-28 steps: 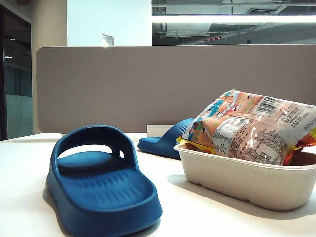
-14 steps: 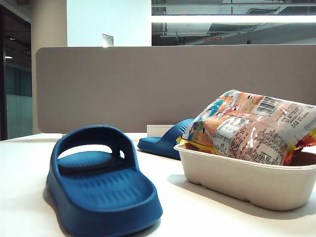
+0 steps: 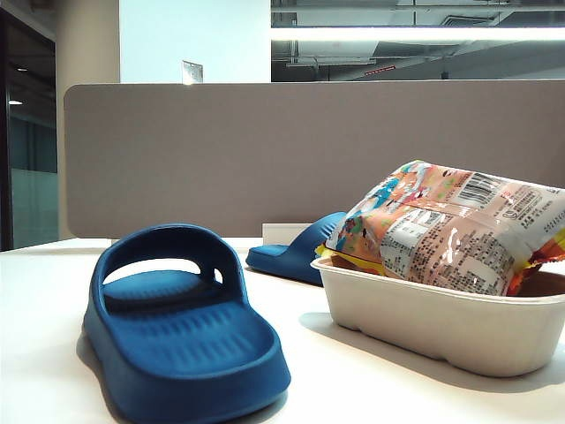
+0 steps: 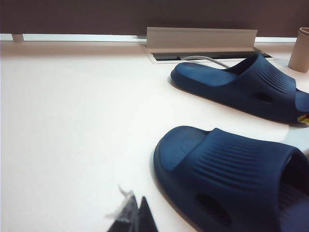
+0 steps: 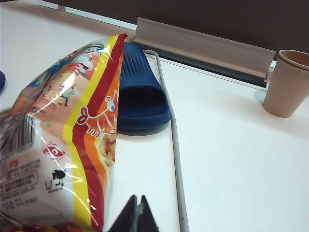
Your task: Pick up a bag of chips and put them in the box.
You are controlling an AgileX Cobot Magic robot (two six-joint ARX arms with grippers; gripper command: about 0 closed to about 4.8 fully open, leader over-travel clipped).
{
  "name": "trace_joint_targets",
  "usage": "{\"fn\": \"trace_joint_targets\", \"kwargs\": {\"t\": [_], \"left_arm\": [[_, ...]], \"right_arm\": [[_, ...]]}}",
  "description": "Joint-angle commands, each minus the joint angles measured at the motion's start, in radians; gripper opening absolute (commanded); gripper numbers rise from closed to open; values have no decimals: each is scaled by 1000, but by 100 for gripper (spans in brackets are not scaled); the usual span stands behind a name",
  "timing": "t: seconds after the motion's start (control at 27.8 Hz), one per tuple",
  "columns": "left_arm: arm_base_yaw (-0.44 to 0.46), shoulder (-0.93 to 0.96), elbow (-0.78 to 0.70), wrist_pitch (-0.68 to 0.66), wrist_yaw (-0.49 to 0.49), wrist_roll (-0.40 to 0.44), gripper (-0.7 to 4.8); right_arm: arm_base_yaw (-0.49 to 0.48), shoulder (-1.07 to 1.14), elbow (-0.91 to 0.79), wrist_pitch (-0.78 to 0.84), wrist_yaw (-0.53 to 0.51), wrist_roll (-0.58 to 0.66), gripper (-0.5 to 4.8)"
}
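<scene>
Exterior view has the bag of chips already lying tilted in the box on the worktop, beside two blue slippers. Looks puffy, light, slick and crushable, so I'd pinch the flat crimped edge. Left claw and right claw are both pressed together, holding nothing.

Bag of chips in box, slipper left.
</scene>
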Motion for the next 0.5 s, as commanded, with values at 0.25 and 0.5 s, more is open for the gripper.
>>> {"fn": "trace_joint_targets", "kwargs": {"t": [0.25, 0.5], "left_arm": [[0, 1, 3, 6, 0, 1, -6], [0, 1, 3, 6, 0, 1, -6]], "right_arm": [[0, 1, 3, 11, -2, -5, -1], [0, 1, 3, 23, 10, -5, -1]]}}
